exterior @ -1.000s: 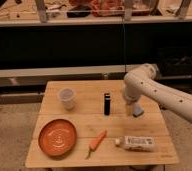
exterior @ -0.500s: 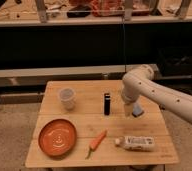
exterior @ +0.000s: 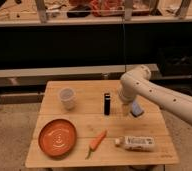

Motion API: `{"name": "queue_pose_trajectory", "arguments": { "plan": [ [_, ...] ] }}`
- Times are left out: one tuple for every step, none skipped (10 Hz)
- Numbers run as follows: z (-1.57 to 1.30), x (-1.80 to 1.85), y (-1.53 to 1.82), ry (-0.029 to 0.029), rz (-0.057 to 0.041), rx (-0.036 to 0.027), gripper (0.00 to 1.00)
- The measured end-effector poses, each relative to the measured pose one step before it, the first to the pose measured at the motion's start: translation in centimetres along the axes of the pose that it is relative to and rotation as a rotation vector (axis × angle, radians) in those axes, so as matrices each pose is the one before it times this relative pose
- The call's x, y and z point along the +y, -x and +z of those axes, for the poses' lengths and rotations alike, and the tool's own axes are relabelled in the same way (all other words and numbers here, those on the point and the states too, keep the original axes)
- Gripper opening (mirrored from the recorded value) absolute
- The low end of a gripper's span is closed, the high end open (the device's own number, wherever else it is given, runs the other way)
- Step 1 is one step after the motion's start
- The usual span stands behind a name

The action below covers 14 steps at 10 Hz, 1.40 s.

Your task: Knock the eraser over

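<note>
Black and upright, the eraser (exterior: 107, 103) stands mid-table (exterior: 84, 120), between the white cup (exterior: 67, 98) and the claw (exterior: 125, 109) — which hangs just beside it, apparently not touching. Whether the claw is wide or narrow, I cannot tell.

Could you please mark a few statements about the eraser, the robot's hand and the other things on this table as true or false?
1. The small black rectangular eraser stands upright on the light wooden table. True.
2. The robot's hand hangs above the white cup. False: it hovers well above the table near the eraser, between the eraser and the flat blue-grey pad, with a small gap to the eraser.
3. The orange carrot lies on the round orange plate. False: it lies on the table, between the plate and the white labelled tube.
4. The white cup stands apart from the eraser, on the side away from the hand. True.
</note>
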<state>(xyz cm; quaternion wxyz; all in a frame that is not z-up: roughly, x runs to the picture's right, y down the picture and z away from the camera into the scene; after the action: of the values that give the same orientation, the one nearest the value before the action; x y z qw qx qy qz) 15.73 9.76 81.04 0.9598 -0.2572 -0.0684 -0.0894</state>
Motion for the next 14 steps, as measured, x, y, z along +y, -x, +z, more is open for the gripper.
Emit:
{"name": "queue_pose_trajectory", "arguments": {
  "plan": [
    [0.064,-0.089,0.077,-0.00043,-0.00391,-0.00041,0.8],
    [0.382,-0.303,0.334,0.00075,-0.01623,-0.00752,0.8],
    [0.154,-0.123,0.088,-0.00075,-0.00541,-0.00207,0.8],
    [0.205,-0.161,0.198,0.0001,-0.00678,-0.00401,0.8],
    [0.112,-0.218,0.265,-0.00027,-0.00705,-0.00428,0.8],
    [0.142,-0.116,0.171,0.0002,-0.00498,-0.00335,0.8],
    [0.163,-0.145,0.233,-0.00026,-0.00629,-0.0049,0.8],
    [0.144,-0.146,0.328,-0.00081,-0.00694,-0.00531,0.8],
    [0.127,-0.039,0.167,0.00012,-0.00409,-0.00307,0.8],
    [0.101,-0.068,0.119,-0.00015,-0.00474,-0.00231,0.8],
    [0.147,-0.056,0.186,0.00086,-0.00633,-0.0046,0.8],
    [0.154,-0.005,0.184,0.00197,-0.00561,-0.00482,0.8],
    [0.104,-0.081,0.262,0.00115,-0.00658,-0.00416,0.8],
    [0.171,-0.114,0.431,0.00139,-0.00878,-0.0054,0.8]
  ]
}}
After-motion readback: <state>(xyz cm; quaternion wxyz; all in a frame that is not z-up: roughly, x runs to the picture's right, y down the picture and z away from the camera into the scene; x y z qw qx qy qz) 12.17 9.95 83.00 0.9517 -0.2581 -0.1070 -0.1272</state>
